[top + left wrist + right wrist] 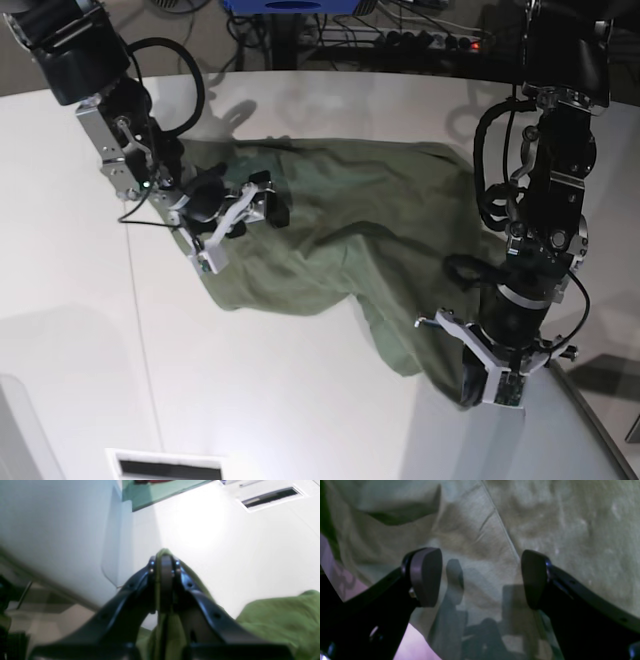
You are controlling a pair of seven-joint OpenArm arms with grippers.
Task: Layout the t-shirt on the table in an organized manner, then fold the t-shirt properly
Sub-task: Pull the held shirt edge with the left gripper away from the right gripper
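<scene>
A blue object [290,5] is seen at 12 o'clock beyond the far edge, cables [420,25] are strewn at 1 o'clock, and a slotted opening [165,467] is set at 7 o'clock.

Base view looks down from high above, steeply, taking in most of the table [300,420], both arms and the whole t-shirt [340,230]; the cabling and floor lie at the far edge.

Left wrist camera sits just behind the left gripper [163,566], close up, looking along the fingers at a slant across the white tabletop [225,542]; blurred, with floor beyond the table edge on the left.

Right wrist camera sits behind the right gripper [481,577], very near the cloth [545,517], facing almost straight down onto it.

Base shares the shirt and table with both wrist views; the two wrist views share no same patch.
</scene>
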